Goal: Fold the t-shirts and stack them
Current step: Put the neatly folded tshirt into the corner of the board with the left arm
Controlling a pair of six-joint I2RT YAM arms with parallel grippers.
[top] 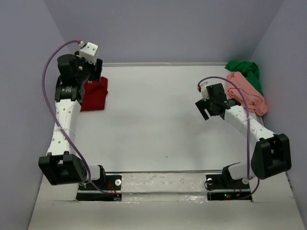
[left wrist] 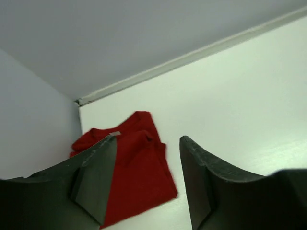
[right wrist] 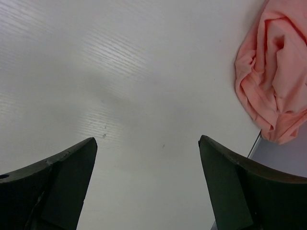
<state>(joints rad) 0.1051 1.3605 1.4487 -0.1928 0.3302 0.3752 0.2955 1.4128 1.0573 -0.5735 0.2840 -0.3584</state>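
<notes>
The dark red t-shirt (top: 95, 94) lies folded at the table's far left; it also shows in the left wrist view (left wrist: 139, 165). My left gripper (top: 94, 73) hovers above its far end, open and empty, with its midpoint (left wrist: 148, 139) over the cloth. The salmon pink t-shirt (top: 247, 91) lies crumpled at the far right, seen at the edge of the right wrist view (right wrist: 273, 72). The bright green t-shirt (top: 247, 71) is bunched behind it. My right gripper (top: 209, 109) is open and empty over bare table (right wrist: 147, 140), left of the pink shirt.
The white table (top: 153, 115) is walled by grey panels at the back and both sides. The back edge strip (left wrist: 192, 57) runs just behind the red shirt. Both arm bases (top: 163, 184) sit at the near edge.
</notes>
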